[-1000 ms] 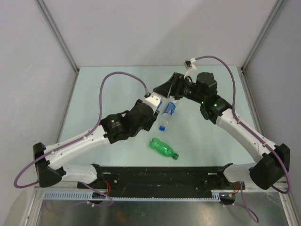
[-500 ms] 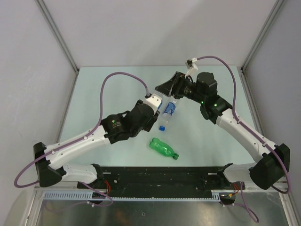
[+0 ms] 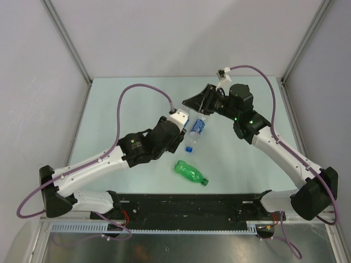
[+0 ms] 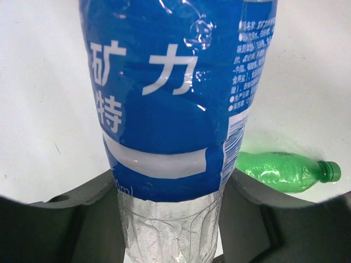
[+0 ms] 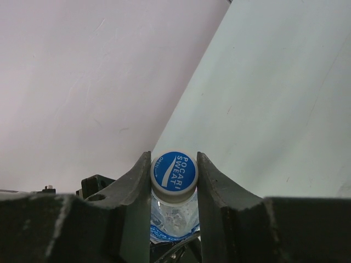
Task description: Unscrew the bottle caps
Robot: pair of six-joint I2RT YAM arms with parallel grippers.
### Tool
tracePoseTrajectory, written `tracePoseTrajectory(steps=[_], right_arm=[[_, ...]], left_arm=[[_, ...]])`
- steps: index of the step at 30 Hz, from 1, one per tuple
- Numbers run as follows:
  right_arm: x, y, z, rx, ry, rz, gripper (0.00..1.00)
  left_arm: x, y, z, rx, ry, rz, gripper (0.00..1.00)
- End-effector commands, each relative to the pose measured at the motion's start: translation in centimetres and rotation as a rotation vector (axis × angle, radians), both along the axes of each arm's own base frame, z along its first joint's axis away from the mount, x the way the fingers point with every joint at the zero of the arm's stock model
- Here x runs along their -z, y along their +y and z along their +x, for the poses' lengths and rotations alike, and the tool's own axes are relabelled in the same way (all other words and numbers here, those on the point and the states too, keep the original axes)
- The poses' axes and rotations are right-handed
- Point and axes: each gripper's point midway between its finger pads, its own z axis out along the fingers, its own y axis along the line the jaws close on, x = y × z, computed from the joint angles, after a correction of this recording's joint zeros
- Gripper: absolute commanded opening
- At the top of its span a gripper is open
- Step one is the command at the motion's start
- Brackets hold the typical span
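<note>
A clear bottle with a blue label (image 4: 175, 93) is held up between both arms. My left gripper (image 4: 170, 189) is shut on its clear lower body, one jaw on each side. My right gripper (image 5: 174, 163) is shut on its bottle cap (image 5: 174, 172), which has a blue printed top and a pale rim. From above, the held bottle (image 3: 198, 126) spans from the left gripper (image 3: 185, 124) to the right gripper (image 3: 203, 113). Just below it a blue cap (image 3: 189, 148) shows on a clear bottle neck. A green bottle (image 3: 189, 171) with a green cap (image 3: 204, 181) lies on the table.
The pale table (image 3: 120, 104) is walled in by grey panels with metal posts at the back corners. A black rail (image 3: 181, 205) runs along the near edge between the arm bases. Purple cables (image 3: 137, 87) loop above both arms. The green bottle (image 4: 279, 171) lies right of the left jaws.
The right gripper's jaws have drawn in around the top of the held bottle. The left arm, the held bottle and the green bottle have stayed where they were.
</note>
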Motion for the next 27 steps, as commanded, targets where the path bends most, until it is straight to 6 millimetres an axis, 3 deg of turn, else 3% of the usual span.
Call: tracePoseTrajectory(steps=[1,8,15,20,27], right_arm=[[-3.0,0.0,0.0,-0.009,-0.106,0.020,0.00],[-3.9,-0.3,-1.0,-0.047,-0.182,0.000,0.00],[-5.4,-0.7,-2.9,-0.163,-0.263,0.071,0.00],[-5.6,-1.3,-4.5,-0.242,-0.336,0.084,0.00],[-7.4,-1.6,-8.5,-0.424,-0.486,0.129,0.00]], left_arm=[[-0.7,-0.2,0.0,-0.009,-0.018,-0.031,0.00],[-0.8,-1.3,-0.9,0.067,-0.002,-0.093,0.00],[-2.2,-3.5,-2.7,0.267,0.034,-0.294,0.00],[-4.5,-4.9,-5.6,0.497,0.051,-0.475,0.00],[-7.2,-5.9,-10.1,0.772,0.072,-0.610,0.00]])
